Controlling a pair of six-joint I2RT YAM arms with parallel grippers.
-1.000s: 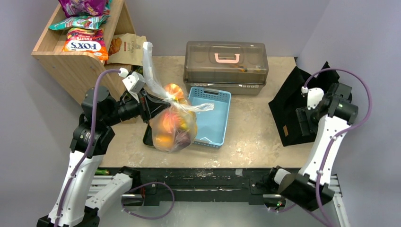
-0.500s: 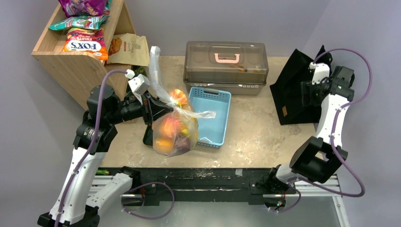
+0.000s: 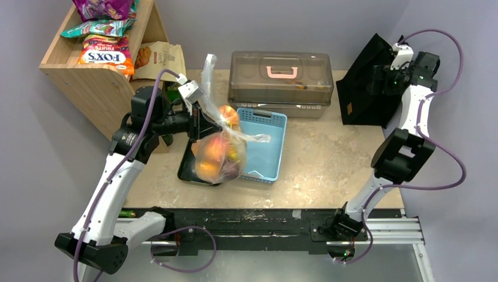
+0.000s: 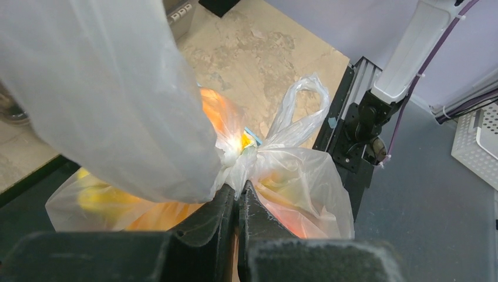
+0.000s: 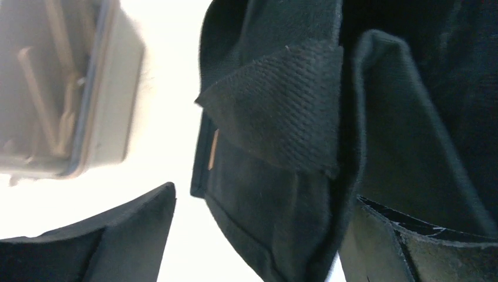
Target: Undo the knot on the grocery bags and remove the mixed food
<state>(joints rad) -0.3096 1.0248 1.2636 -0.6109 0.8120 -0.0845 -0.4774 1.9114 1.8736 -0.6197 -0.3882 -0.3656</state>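
The clear plastic grocery bag (image 3: 222,157) hangs from my left gripper (image 3: 207,124) over a black tray (image 3: 185,170). The left gripper (image 4: 238,192) is shut on the bag's neck just under the whitish knot (image 4: 236,157). One loose handle loop (image 4: 299,114) sticks out to the right and another wide strip (image 3: 207,70) stands upward. Orange and yellow fruit (image 3: 212,150) shows through the plastic (image 4: 305,188). My right gripper (image 3: 383,79) is at the far right, its jaws wide apart (image 5: 258,235), with the black fabric bag (image 5: 282,170) between them and against the right finger.
A blue basket (image 3: 262,147) sits right of the bag. A clear lidded box with a pink handle (image 3: 281,75) stands behind it. A wooden shelf with snack packets (image 3: 100,56) is at the back left. The black fabric bag (image 3: 364,88) stands at the back right.
My left gripper has kept hold of the bag by its neck and moved it slightly down and to the right. My right arm has swung to the far back right, and the black bag moved with it.
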